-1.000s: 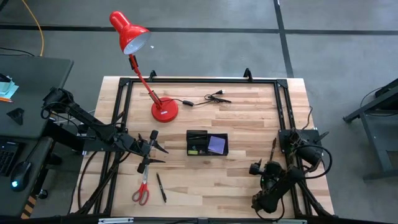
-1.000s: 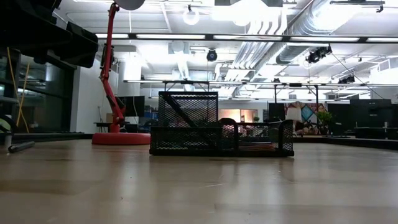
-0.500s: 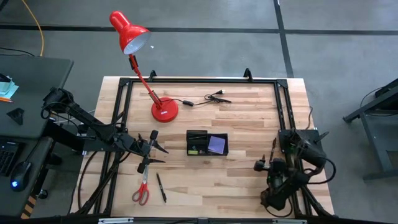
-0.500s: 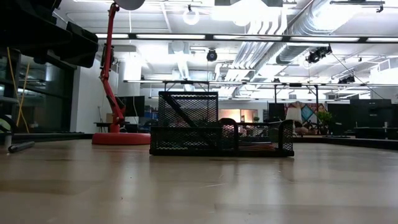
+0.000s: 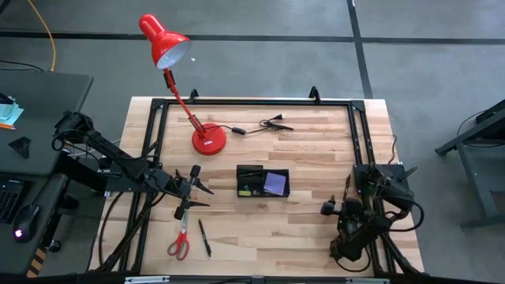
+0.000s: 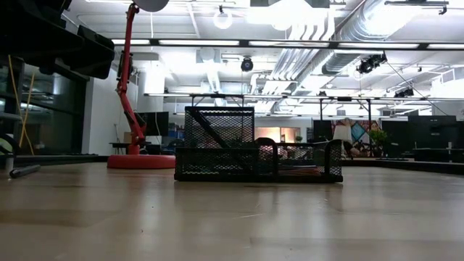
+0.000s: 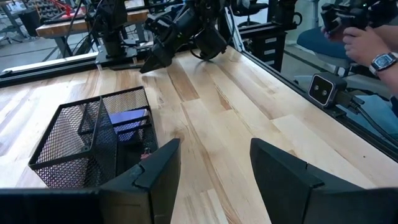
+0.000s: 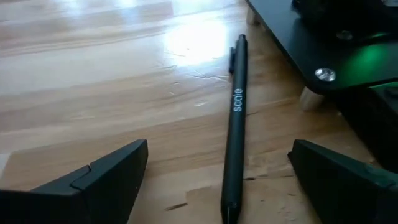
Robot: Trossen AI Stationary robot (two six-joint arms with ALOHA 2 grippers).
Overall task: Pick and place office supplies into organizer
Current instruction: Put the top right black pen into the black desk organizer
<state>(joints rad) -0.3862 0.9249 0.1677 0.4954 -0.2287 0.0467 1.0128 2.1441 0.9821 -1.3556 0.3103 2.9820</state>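
The black mesh organizer point(image 5: 263, 181) stands mid-table and holds a purple sticky pad point(image 5: 274, 183); it also shows in the low view point(image 6: 254, 156) and the left wrist view point(image 7: 93, 140). Red-handled scissors point(image 5: 180, 241) and a black pen point(image 5: 204, 237) lie near the table's near edge. Another black pen point(image 8: 235, 130) lies flat by the right arm's base point(image 5: 346, 188). My right gripper point(image 8: 219, 146) is open just short of this pen point(image 5: 335, 207), a finger on either side of its line, touching nothing. My left gripper point(image 7: 214, 144) point(image 5: 197, 188) hovers open, left of the organizer. The pale pink pad is not visible.
A red desk lamp point(image 5: 208, 140) stands far-left of the organizer, its black cable and plug point(image 5: 268, 124) trailing right. A black frame rail point(image 5: 359, 142) and the dark base plate point(image 8: 323, 50) flank the right pen. A person's hand point(image 7: 367, 40) shows beyond the table's near edge.
My right arm has swung toward the table's right edge, and its gripper has shifted slightly toward the pen by its base. The left arm and all objects have stayed still.
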